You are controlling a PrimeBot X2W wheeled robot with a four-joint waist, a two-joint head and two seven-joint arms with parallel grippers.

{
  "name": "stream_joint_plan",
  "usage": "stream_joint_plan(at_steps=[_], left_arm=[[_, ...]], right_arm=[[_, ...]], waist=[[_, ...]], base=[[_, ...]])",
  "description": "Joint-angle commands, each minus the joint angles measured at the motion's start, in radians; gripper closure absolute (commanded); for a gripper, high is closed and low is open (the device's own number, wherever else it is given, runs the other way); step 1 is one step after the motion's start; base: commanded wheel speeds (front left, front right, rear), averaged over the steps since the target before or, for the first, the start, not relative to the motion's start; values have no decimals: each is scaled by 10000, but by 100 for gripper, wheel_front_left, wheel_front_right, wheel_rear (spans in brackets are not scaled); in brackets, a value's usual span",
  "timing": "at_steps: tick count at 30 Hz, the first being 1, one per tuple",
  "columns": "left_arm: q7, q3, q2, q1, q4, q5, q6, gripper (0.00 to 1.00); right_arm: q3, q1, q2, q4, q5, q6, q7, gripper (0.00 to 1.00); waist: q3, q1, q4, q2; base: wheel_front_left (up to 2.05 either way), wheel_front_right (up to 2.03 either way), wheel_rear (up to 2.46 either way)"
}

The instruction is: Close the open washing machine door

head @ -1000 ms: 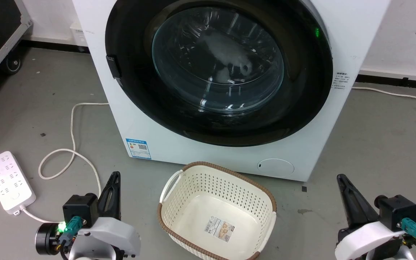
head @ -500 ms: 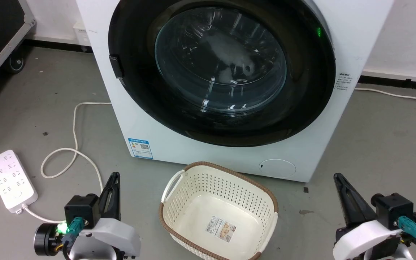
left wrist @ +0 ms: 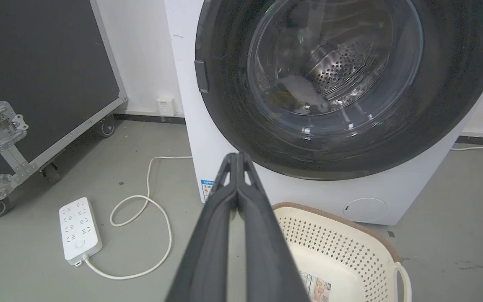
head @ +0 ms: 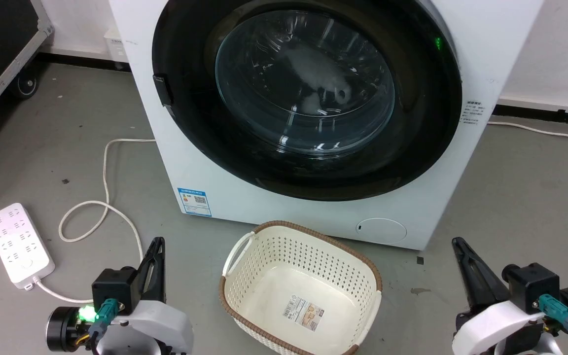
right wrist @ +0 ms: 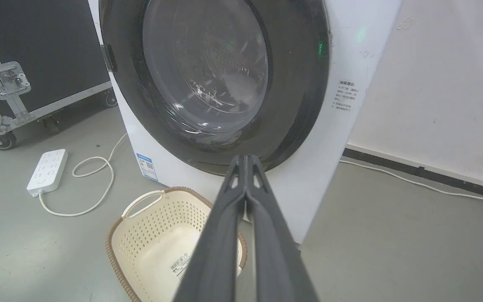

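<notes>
Glossy round black door (head: 307,93), bulging glass centre, boxy white washer (head: 244,197) — left gripper (head: 157,241), right gripper (head: 457,242): tips together, empty.

Gloss, glass, steel and matt plastic

The large round glossy black washing machine door (head: 422,123) mirrors light around its clear glass bowl; the white box-shaped washing machine (head: 486,49) has a smooth shell and a perforated steel drum (left wrist: 342,71). The cream perforated plastic basket (head: 264,276), brown-rimmed, looks matt on the dull grey floor (head: 525,197).

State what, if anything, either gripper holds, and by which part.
Nothing is held: the left gripper and right gripper are shut, empty, clear of the washing machine door.
</notes>
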Motion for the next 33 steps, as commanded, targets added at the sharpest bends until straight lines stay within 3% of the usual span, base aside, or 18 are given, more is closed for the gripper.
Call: stream_joint_plan(at_steps=[1,33], left_arm=[[56,35,-16,182,-87,106,36,100],[241,57,-82,341,-377,448,116,100]], right_arm=[[37,169,22,-90,-63,-7,35,100],[160,215,24,-310,-151,-7,281,100]], waist=[[-1,0,5,0],[-10,0,84,0]], base=[[0,0,0],[0,0,0]])
